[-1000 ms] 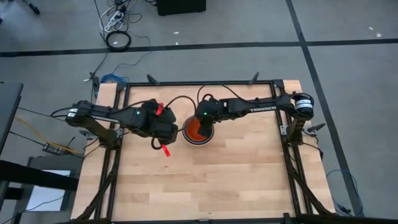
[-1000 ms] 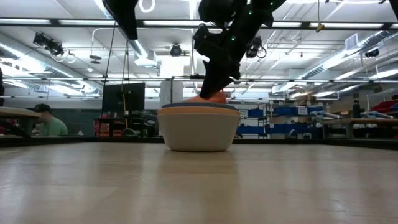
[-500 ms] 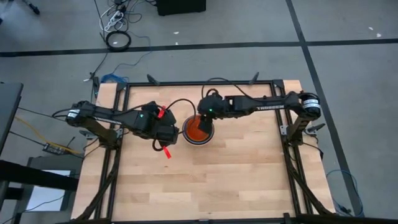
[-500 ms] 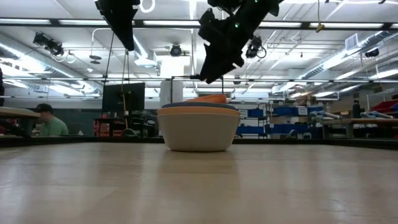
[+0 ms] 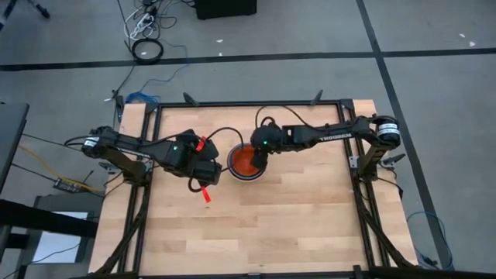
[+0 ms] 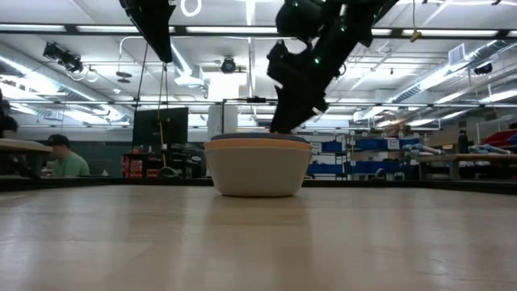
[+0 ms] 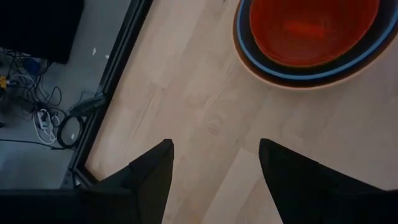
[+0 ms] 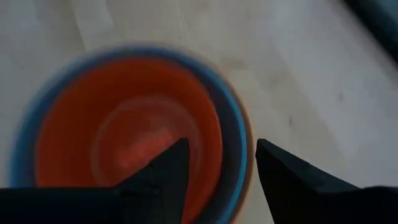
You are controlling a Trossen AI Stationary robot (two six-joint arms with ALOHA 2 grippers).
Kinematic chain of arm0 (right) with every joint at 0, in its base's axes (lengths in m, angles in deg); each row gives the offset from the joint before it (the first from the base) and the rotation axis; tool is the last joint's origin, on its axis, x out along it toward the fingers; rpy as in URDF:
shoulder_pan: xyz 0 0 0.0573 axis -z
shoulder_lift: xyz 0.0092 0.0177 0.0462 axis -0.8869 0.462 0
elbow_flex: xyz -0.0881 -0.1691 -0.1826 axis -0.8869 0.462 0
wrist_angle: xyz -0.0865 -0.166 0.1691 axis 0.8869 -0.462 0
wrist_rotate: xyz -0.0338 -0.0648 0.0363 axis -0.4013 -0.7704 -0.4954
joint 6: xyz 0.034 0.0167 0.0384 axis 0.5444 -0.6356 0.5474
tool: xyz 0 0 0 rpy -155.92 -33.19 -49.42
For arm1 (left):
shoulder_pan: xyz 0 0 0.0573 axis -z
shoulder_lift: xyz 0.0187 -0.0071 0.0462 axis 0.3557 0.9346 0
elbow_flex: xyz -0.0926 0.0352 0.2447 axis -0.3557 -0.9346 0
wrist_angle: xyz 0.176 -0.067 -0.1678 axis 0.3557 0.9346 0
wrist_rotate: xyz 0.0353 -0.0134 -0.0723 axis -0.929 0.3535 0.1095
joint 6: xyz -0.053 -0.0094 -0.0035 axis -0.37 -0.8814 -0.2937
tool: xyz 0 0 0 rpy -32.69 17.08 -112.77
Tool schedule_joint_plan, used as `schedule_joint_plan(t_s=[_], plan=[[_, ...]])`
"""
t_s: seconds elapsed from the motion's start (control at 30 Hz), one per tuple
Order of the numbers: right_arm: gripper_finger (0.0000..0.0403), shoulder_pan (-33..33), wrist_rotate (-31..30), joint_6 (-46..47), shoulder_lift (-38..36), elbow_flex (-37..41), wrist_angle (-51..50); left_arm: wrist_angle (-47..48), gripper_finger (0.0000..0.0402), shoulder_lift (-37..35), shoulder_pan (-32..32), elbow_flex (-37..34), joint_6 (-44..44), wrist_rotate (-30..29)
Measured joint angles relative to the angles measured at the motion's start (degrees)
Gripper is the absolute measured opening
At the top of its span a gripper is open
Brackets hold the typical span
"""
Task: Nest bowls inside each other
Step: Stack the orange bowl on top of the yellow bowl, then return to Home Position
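Note:
A stack of nested bowls (image 5: 242,164) stands on the wooden table a little behind its middle. The cream bowl (image 6: 258,168) is outermost, with orange and blue rims above it and a red bowl (image 7: 311,31) innermost. My right gripper (image 8: 217,165) is open, slanting down over the stack's far right rim (image 6: 292,137), with one finger over the red bowl's inside and one outside the blue rim. My left gripper (image 7: 214,177) hangs open above the bare table just left of the stack. My right gripper's fingertips (image 6: 280,128) stand right at the stack's rim. I cannot tell whether they touch it.
A black metal frame (image 5: 232,103) borders the table. Bare wood (image 5: 256,225) lies in front of the stack and to its right. Beyond the far edge the low view shows a seated person (image 6: 63,160) in the room.
The red bowl, which stood tilted with its rim above the stack under my right gripper, has settled level inside the stack. My right gripper has let go of it, risen a little toward the far right, then come down again to the stack's rim.

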Motion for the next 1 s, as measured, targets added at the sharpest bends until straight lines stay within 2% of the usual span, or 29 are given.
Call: schedule_joint_plan(t_s=[0.27,0.47,0.63,0.7,0.8,1.0], plan=[[0.0167,-1.2,0.0,-5.3,-7.1,-3.6,0.3,0.4,0.0245,0.0,0.0,0.0,-0.3,0.0],[0.0166,-4.4,0.0,-13.8,-17.4,-3.6,-0.5,0.1,0.0245,0.0,1.1,0.0,-0.1,-4.5],[0.0167,-9.3,0.2,-19.8,-26.6,-3.6,-2.3,-0.5,0.0245,0.0,3.5,0.0,1.6,-4.9],[0.0167,-11.4,0.5,-20.9,-29.9,-3.6,-2.9,-1.3,0.0245,0.0,5.3,0.0,2.3,-9.0],[0.0167,-14.0,1.8,-22.4,-34.3,-3.6,-4.3,-5.0,0.0245,-1.3,8.5,0.4,0.8,-19.2],[0.0167,-16.3,8.1,-23.5,-42.1,-3.6,-7.9,-20.6,0.0245,-9.3,15.4,1.1,7.8,-31.4]])
